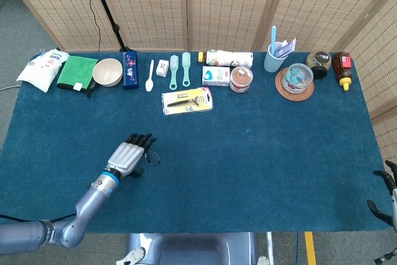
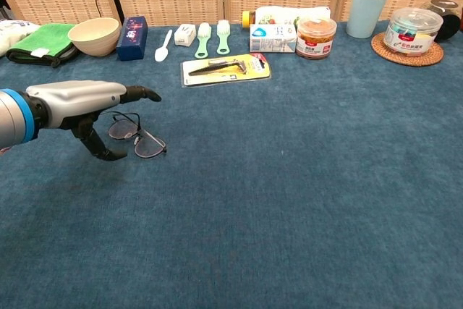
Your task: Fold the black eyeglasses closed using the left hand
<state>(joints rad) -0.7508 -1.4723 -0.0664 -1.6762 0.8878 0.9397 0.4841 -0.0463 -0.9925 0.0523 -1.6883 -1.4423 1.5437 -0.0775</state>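
Note:
The black thin-framed eyeglasses (image 2: 137, 140) lie on the blue table cloth (image 2: 289, 179), lenses down and toward the front right. My left hand (image 2: 79, 103) hovers flat over their left side, its fingers (image 2: 145, 94) stretched out above the frame. Its thumb points down to the cloth just left of the near lens. In the head view the left hand (image 1: 129, 155) covers most of the eyeglasses (image 1: 151, 158), and nothing is gripped. My right hand (image 1: 386, 193) shows at the table's lower right edge, fingers apart and holding nothing.
Along the back edge stand a green cloth (image 2: 40, 40), a bowl (image 2: 94, 34), a blue box (image 2: 132, 37), a white spoon (image 2: 163, 45), two mint brushes (image 2: 212, 37), a yellow razor pack (image 2: 226, 69), cartons, a jar (image 2: 316, 37), a blue cup (image 2: 364, 11) and a coaster with a tub (image 2: 409, 34).

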